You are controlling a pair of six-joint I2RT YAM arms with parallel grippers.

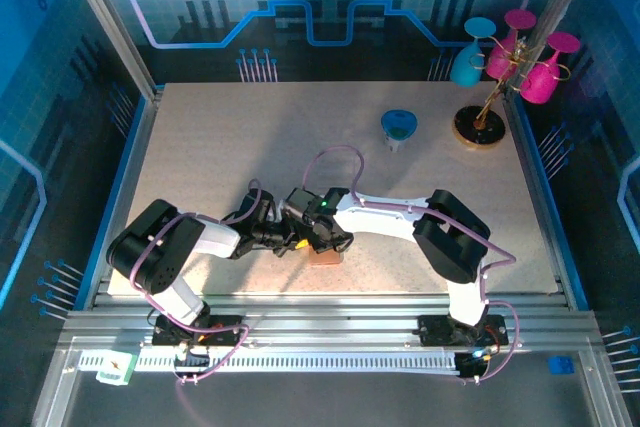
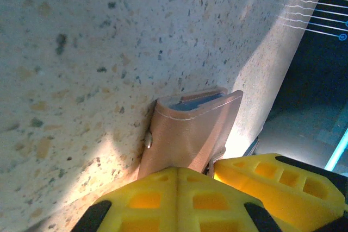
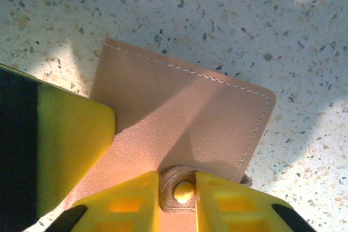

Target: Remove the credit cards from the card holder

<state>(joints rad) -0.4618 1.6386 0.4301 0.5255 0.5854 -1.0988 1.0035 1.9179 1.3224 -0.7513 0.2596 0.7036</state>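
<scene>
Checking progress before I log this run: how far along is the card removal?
Done: nothing, no cards lie on the table. In hand: the left gripper is shut on the card holder, which looks folded closed; the right gripper straddles its snap. Left: open it and pull out every card.

The tan leather-like folding card holder [image 3: 179, 134] with pale stitching and a brass snap stud is lying closed on the speckled surface, slightly skewed.

Card holder [image 1: 325, 256] mostly under jaws
</scene>
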